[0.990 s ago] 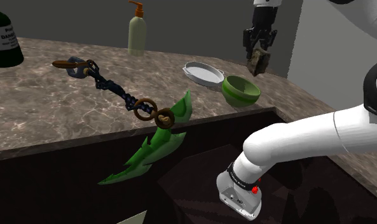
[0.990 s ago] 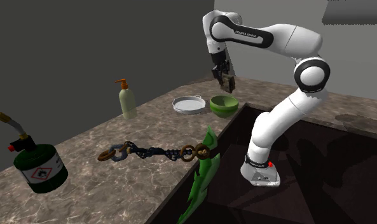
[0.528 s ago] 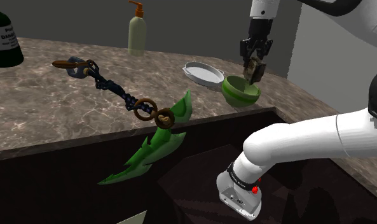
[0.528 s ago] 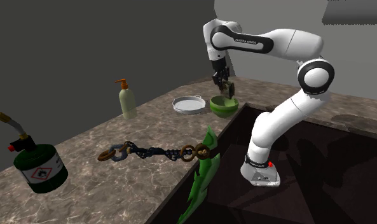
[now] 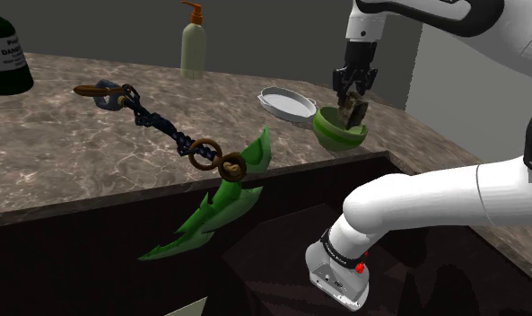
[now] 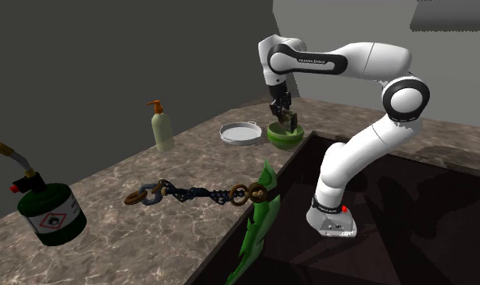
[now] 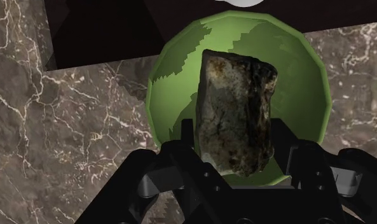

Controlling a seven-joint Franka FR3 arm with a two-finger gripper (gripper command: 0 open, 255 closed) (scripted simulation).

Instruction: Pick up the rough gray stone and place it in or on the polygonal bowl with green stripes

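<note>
Rough grey-brown stone (image 7: 234,114), upright, within the green-striped polygonal bowl (image 7: 174,83).

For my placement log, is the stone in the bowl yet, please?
Held, not resting in it: the jaws clasp the stone over the green bowl.

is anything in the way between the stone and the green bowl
Nothing visible is. The pincer holds the stone directly over the green bowl, and the bowl's inside is bare beneath it.

Jaws are clamped on a rough grey-brown stone (image 7: 234,114), right over the green striped polygonal bowl (image 7: 174,83). Bowl sits on the brown marble desk (image 7: 66,127), beside a dark recess (image 7: 98,32).
</note>
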